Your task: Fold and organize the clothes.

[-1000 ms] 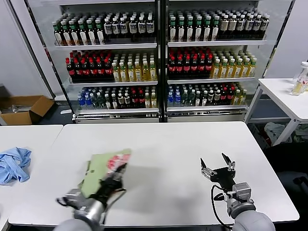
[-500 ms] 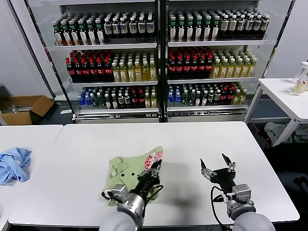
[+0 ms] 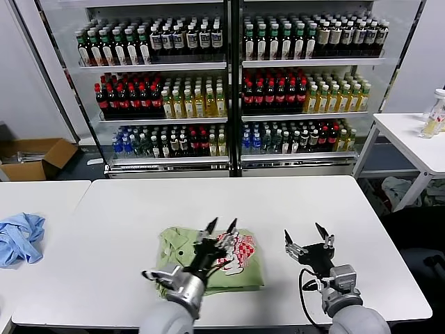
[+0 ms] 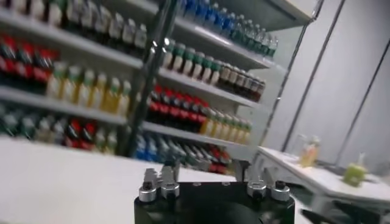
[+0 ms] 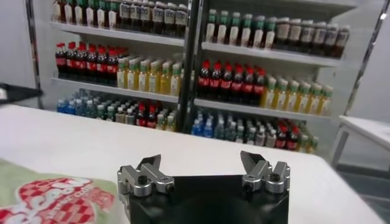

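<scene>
Nearest the robot, the left gripper (image 3: 221, 224) is seen raised well above the light green shirt (image 3: 208, 261), its two dark fingers spread apart with nothing held between them. The right gripper (image 3: 303, 236) is positioned to the right of the shirt, apart from it, above bare tabletop; its jaws are spread wide and empty, as is confirmed in the right wrist view (image 5: 201, 163). The shirt is laid flat in a folded, roughly rectangular bundle near the front edge of the white table (image 3: 334, 209), slightly left of its middle, with the red-and-white checkered print (image 3: 238, 248) turned upward on the side toward the right gripper. In the right wrist view a corner of the shirt with the same print (image 5: 55, 201) is seen close beside that gripper. Farther left, a crumpled blue cloth (image 3: 19, 236) is lying on a neighbouring table. Beyond the tables, glass-fronted shelves of bottles (image 3: 229, 90) are ranged along the back.
</scene>
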Available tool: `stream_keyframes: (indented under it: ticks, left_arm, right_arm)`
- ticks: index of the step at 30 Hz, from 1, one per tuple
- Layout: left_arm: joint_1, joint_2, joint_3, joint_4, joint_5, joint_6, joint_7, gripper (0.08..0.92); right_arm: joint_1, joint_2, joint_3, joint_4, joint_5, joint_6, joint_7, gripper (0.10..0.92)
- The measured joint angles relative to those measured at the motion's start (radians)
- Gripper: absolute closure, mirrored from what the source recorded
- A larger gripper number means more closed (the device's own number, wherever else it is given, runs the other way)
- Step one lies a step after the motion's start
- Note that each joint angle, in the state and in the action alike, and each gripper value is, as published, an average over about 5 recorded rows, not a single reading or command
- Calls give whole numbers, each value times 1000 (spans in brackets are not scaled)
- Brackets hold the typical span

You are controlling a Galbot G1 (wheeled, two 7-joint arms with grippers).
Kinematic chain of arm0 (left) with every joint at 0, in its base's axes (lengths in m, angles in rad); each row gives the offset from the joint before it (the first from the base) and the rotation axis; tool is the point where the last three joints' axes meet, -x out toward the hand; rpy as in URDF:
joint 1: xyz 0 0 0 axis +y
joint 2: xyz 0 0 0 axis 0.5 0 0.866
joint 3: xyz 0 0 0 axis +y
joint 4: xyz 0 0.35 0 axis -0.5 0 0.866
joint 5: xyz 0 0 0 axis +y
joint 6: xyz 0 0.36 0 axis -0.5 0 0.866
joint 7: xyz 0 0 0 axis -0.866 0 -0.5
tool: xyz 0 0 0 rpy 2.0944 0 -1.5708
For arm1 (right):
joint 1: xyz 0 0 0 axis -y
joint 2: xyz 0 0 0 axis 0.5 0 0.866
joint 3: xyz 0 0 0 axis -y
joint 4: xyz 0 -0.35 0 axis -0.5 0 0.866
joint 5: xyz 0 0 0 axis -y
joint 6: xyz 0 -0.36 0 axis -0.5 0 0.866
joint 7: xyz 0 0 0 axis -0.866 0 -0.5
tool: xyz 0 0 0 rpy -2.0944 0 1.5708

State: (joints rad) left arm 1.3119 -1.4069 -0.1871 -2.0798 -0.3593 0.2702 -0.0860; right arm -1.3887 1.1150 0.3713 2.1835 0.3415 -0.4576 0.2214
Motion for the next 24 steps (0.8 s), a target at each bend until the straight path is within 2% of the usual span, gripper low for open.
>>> stream_keyframes:
  ticks: [6,13,16,24]
  left_arm:
    - [64,94,-139,-29,66,-61,18,213]
    - [140,142,-251,-47,111,-105,21,178]
    - [157,152,-276,-50,122,-115,23,177]
    - [180,164,-312,-47,139,-130,29,177]
  right_arm:
    - [51,38,-105,-59,93,-36,24,203]
    - [125,83,-210,-170,163,-60,35,211]
    - [148,96,-235,-208,186,-65,34,258]
    - [173,103,-256,-252,233,-67,35,486]
